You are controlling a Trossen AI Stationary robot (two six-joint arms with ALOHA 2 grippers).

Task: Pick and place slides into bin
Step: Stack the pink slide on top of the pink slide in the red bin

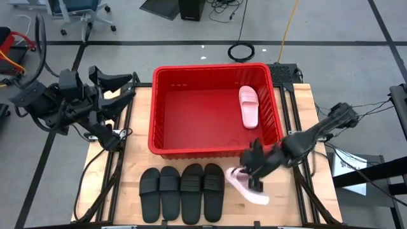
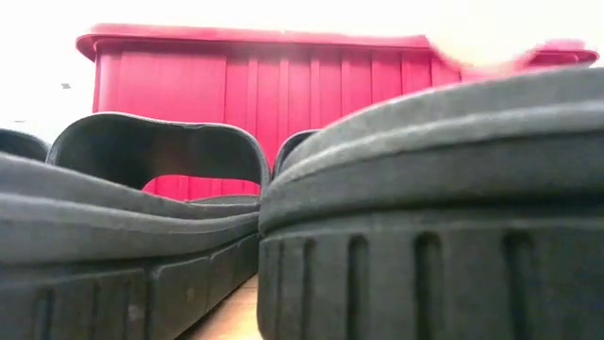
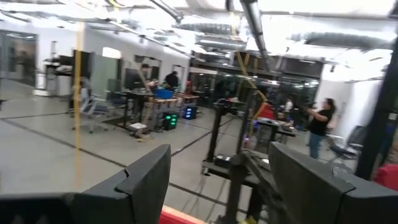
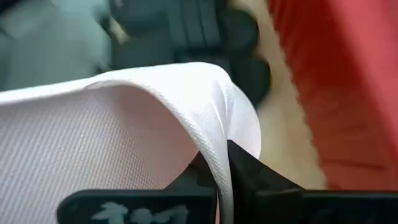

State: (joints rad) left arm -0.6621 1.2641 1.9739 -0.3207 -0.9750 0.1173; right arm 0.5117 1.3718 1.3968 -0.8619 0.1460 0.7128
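A pale pink slide [image 1: 249,189] hangs in the air over the near right of the table, in front of the red bin [image 1: 159,108]. My right gripper [image 1: 247,175] is shut on its strap. A second pink slide [image 1: 248,105] lies inside the bin at its right side. Four black slides [image 1: 181,191] lie side by side on their soles at the table's near edge and fill the low view [image 2: 425,189]. My left gripper [image 1: 127,92] waits open and empty at the table's far left, also in its wrist view [image 3: 217,186]. My right gripper pinches the edge of the pink slide's wide strap [image 4: 222,155] between its two fingers [image 4: 261,180]. It comes at the slide from the table's right side, slanting down. The slide's other end [image 1: 261,198] points toward the near edge. The slide is clear of the table.
The bin takes up the table's far middle, its near wall [image 2: 283,104] just behind the black slides. Bare wooden table [image 1: 114,184] shows at the near left. Beyond the table are floor, cables, desks and people in the room [image 3: 320,124].
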